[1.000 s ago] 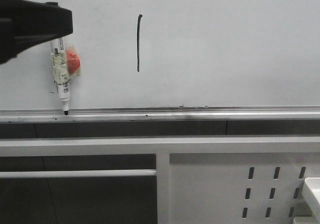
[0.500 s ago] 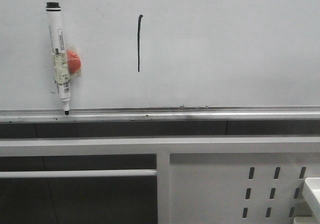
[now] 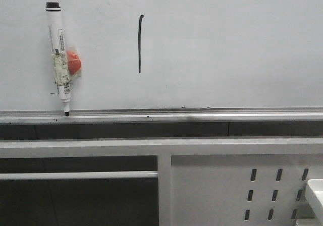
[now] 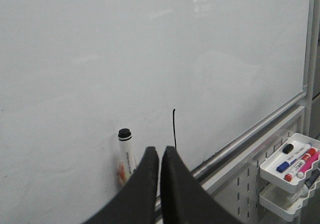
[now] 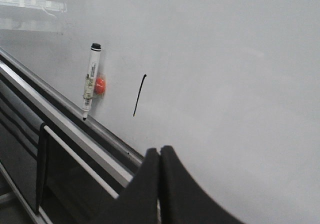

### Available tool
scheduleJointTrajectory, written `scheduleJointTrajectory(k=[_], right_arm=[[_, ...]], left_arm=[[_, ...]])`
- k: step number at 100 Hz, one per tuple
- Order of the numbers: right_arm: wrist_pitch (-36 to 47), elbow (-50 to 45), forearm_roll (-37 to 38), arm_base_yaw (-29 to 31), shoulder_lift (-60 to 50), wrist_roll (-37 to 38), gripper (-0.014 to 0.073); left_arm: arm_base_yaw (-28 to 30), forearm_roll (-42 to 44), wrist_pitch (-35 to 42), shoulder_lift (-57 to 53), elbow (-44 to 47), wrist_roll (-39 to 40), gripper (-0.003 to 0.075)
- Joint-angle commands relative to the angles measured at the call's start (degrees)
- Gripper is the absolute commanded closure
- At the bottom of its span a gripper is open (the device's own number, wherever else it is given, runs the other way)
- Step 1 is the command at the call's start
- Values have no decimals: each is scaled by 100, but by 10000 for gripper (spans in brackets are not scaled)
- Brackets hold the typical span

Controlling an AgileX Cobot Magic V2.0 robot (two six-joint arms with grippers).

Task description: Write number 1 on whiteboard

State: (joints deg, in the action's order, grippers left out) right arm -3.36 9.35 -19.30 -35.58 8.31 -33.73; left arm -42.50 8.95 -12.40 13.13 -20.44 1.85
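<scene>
Front view: a large, plain white glossy whiteboard (image 3: 227, 44) fills the upper frame, its silver metal rail (image 3: 202, 114) running along the bottom edge, with a white perforated metal panel (image 3: 242, 185) mounted below. On the board stands the number 1 (image 3: 140, 43), a thin black vertical marker stroke with a tiny hook at its top, well clear of the rail and to the right of the pen, so the writing itself appears done.

A white-barrelled marker with a black end cap and a printed label (image 3: 59, 59) stands nearly upright against the board, its dark tip resting on the rail. A small red-orange round piece (image 3: 74, 63), apparently taped to the barrel, touches the board; it may be a magnet that keeps the pen parked there.

Neither arm shows in the front view. From the left wrist camera, the left gripper (image 4: 159, 151) has its 2 dark fingers pressed together with nothing between them, drawn back from the board. The right gripper (image 5: 159, 152) is likewise closed and empty, also away from the surface.

At the edge of the left wrist view, 2 white plastic trays (image 4: 289, 184) hang on the panel. The upper one holds several spare markers (image 4: 297, 161), with blue, red, pink and black visible; the lower one's contents are hidden.
</scene>
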Motion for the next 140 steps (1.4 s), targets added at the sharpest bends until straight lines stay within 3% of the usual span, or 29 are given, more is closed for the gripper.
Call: scheduleJointTrajectory(k=[1,20,55,77,106,118,140], right_arm=[[453,155,-14,32,42,3,663],[453,155,-14,32,42,3,663],[453,155,-14,32,42,3,663],[453,155,-14,32,42,3,663],[453,155,-14,32,42,3,663],[453,155,-14,32,42,3,663],[453,155,-14,32,42,3,663]], left_arm=[[228,68,585,-11,-27,70,740],[1470,45,762,-213,325,643,740],[4061,-856,703,-865,1323,617,740],[4185,-818,600,-1469,2023,617,740],[4185,-895,-446,-1475,2267,265,740],[4185,-1086,-385,-1475,2267,-286,740],[4185,-1060,-355,-1475,2267,-446,740]])
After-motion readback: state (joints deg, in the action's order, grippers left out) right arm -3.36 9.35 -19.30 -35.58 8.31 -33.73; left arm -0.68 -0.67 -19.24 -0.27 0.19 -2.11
